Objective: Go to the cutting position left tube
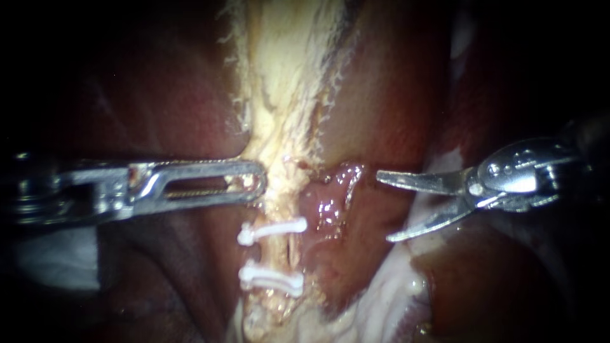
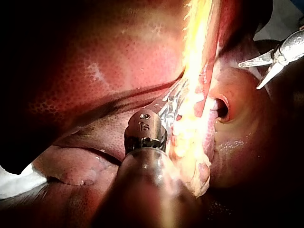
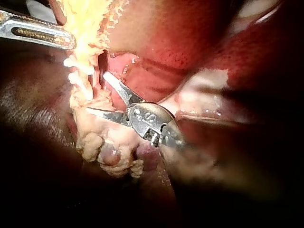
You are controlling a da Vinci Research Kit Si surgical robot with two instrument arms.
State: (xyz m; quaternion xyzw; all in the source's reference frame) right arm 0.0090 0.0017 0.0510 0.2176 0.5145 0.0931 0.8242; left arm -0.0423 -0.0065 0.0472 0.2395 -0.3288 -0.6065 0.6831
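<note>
Pale yellow, the tube (image 1: 283, 146) runs down between dark liver (image 1: 159, 95) surfaces, with two white clips (image 1: 272, 232) across it. My left instrument (image 1: 257, 184) is clamped on its edge just above them. My right instrument (image 1: 385, 207) holds its blades apart, clear of the tube.

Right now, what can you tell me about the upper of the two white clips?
The upper clip is a thin white bar, plastic-looking, with a knobbed left end. It lies crosswise over the pale yellowish strand of tissue, slightly tilted, its right end higher. A second clip sits apart below it; the left instrument ends just above, not touching.
</note>
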